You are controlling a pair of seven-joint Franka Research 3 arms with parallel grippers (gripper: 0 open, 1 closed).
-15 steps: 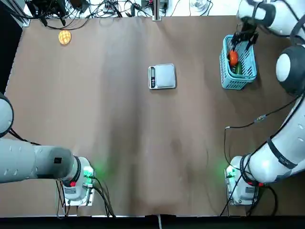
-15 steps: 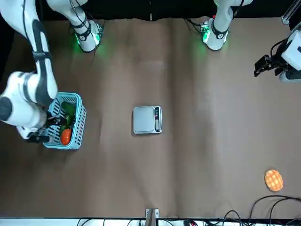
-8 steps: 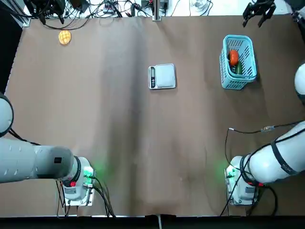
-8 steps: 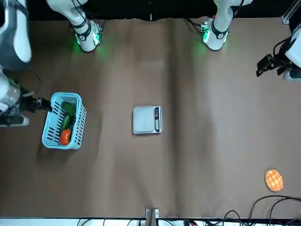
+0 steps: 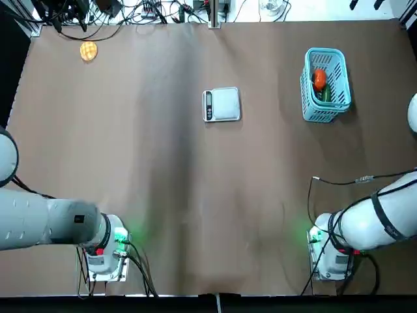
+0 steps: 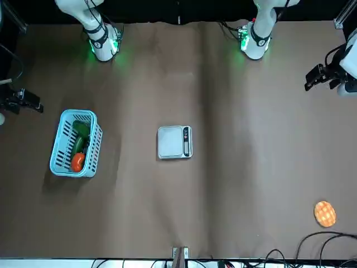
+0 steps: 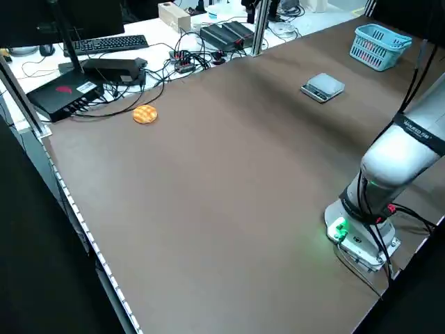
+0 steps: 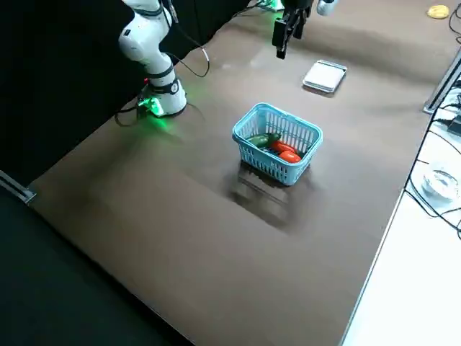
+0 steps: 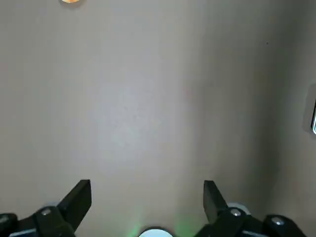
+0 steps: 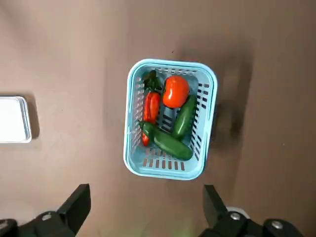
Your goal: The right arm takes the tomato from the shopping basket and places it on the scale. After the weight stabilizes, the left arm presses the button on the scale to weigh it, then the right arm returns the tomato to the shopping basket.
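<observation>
1. The tomato (image 10: 175, 91) lies in the basket (image 10: 132, 153), well beyond the right fingers (image 10: 146, 210) and right of centre between them, beside a red pepper (image 10: 151, 109) and two green vegetables (image 10: 165, 142).
2. The scale (image 5: 223, 104) stands bare, well apart from the basket, far off to one side of the right fingers. This fits the tomato waiting to be weighed or already returned.
3. Risk, should the tomato be picked: it is packed against its neighbours, so fingers coming down could catch the pepper, a green vegetable or the basket wall and drag the light basket.
4. The right fingers hang high above the basket, spread wide, holding and touching nothing.
5. The left fingers (image 9: 146, 202) hover over bare bench (image 5: 163, 195), also wide apart and empty, the scale far off to one side.
</observation>
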